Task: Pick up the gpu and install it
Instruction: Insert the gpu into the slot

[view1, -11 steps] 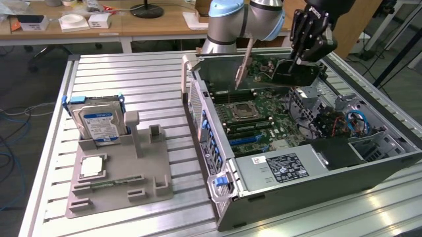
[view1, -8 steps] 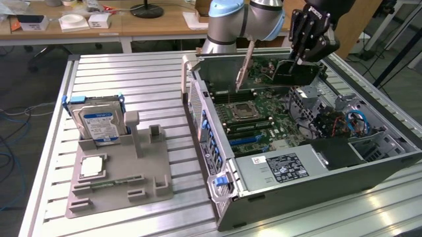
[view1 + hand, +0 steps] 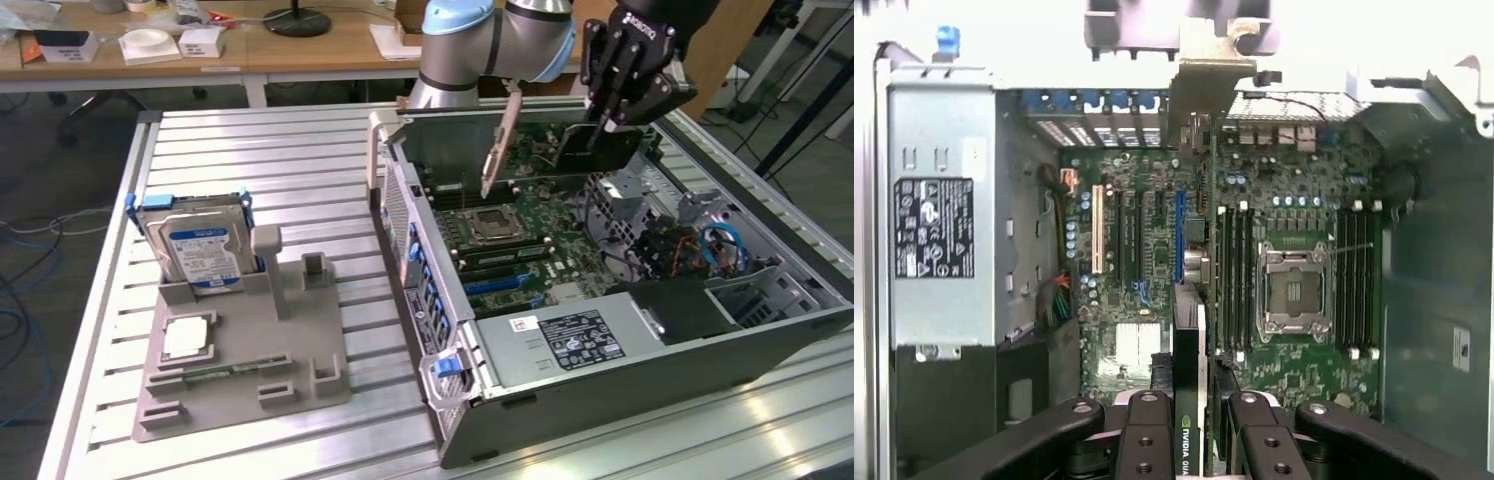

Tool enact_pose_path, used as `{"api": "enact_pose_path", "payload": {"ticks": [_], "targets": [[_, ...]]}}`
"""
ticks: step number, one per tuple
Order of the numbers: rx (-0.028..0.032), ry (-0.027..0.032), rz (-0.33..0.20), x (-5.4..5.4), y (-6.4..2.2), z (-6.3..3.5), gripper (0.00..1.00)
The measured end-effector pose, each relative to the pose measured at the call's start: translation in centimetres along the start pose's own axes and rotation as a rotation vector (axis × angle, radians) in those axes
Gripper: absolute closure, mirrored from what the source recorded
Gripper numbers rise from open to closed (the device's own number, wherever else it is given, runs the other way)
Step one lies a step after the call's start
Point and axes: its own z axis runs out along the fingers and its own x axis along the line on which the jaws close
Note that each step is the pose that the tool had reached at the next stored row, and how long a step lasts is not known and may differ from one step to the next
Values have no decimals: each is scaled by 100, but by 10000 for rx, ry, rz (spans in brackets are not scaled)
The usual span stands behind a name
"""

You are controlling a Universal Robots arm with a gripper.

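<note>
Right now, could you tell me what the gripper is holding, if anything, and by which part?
The gripper holds the gpu, pinched across its flat faces near the end away from its metal bracket.

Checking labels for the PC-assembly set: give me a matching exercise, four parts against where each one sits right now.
Parts:
1. gpu
2. hard drive
3. processor chip
4. power supply

Places:
A. lying flat on the grey holder
B. clamped in the gripper, over the motherboard
C. standing on edge in the grey holder
D. fixed in a corner of the open case, label showing

Pairs: 1-B, 2-C, 3-A, 4-D
</note>
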Motion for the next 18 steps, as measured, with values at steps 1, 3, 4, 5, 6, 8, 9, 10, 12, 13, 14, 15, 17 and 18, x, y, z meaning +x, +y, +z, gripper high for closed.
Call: {"api": "enact_pose_path", "payload": {"ticks": [1, 3, 4, 5, 6, 8, 9, 10, 12, 13, 14, 15, 17, 18], "targets": [[-2, 8, -180, 0, 0, 0, 74], [-6, 26, -540, 0, 0, 0, 74], [-8, 34, -715, 0, 0, 0, 74], [-9, 39, -818, 0, 0, 0, 74], [-9, 39, -818, 0, 0, 0, 74], [19, -37, -820, 0, 3, 0, 74], [71, -148, -813, 0, 4, 0, 74], [141, -251, -799, 0, 4, 0, 74], [381, -394, -791, 0, 4, 1, 74], [551, -407, -798, 0, 4, 0, 74], [623, -404, -786, 0, 4, 2, 74], [639, -406, -738, 2, 3, 5, 74], [654, -408, -564, 3, 3, 10, 74], [658, -408, -447, 3, 3, 11, 74]]}}
